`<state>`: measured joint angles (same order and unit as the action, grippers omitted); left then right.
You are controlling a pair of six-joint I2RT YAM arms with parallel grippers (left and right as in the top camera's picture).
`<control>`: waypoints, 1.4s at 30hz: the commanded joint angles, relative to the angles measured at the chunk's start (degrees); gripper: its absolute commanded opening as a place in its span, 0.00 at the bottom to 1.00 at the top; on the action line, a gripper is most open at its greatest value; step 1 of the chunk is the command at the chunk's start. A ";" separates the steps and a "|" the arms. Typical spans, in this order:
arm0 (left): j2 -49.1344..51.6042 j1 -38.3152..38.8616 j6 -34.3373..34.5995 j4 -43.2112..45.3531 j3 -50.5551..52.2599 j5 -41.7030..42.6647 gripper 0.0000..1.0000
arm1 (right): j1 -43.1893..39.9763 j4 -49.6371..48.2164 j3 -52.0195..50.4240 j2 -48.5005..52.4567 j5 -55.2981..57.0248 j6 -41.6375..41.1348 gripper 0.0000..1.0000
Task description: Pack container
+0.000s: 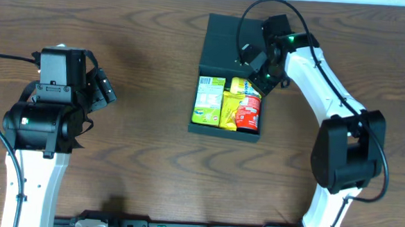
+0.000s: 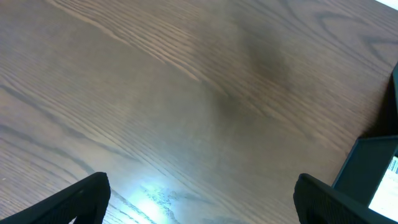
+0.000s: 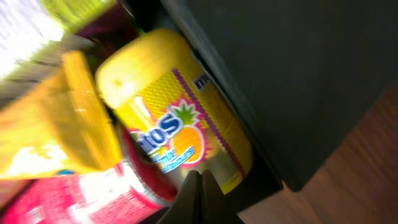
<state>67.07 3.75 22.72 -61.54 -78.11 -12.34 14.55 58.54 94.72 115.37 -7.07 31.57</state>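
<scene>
Seemingly empty, the clenched right gripper [image 3: 198,180] hovers at the open container's [image 1: 224,38] rim; the left gripper [image 1: 103,87] hangs released.

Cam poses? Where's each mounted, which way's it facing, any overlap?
Overhead: above the table, facing down; sees container, both arms, left end effector, right end effector.
Left wrist: on left arm, angled at table; own open fingers, container corner.
Right wrist: on right arm, close on yellow canister in container; own shut fingertips.
Shared: container in all three.
</scene>
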 commanded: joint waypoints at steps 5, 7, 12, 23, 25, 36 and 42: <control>0.11 -0.35 0.63 -0.17 0.48 -0.04 0.95 | -0.02 -2.43 2.75 -10.38 -0.98 -20.72 0.01; 0.11 -0.35 0.63 -0.17 0.48 -0.04 0.95 | -0.46 -2.25 2.75 -11.13 1.64 -27.56 0.01; 0.11 -0.35 0.63 -0.17 0.48 -0.02 0.95 | -2.03 1.97 2.73 -11.28 4.31 -42.45 0.01; 0.11 -0.35 0.63 -0.17 0.48 -0.04 0.95 | -2.47 12.79 -0.42 -11.26 3.89 -59.08 0.40; 0.11 -0.35 0.63 -0.17 0.48 -0.04 0.95 | -2.27 12.48 -2.38 -11.28 4.07 -60.63 0.27; 0.11 -0.35 0.63 -0.15 0.48 -0.04 0.95 | 0.22 -0.11 -18.40 -11.28 5.53 -64.76 0.45; 0.11 -0.35 0.63 -0.17 0.48 -0.04 0.95 | 0.22 -3.21 -18.75 -11.28 5.55 -64.48 0.40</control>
<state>67.07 3.75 22.72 -61.54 -78.11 -12.34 14.52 55.81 76.12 103.90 -1.87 -32.01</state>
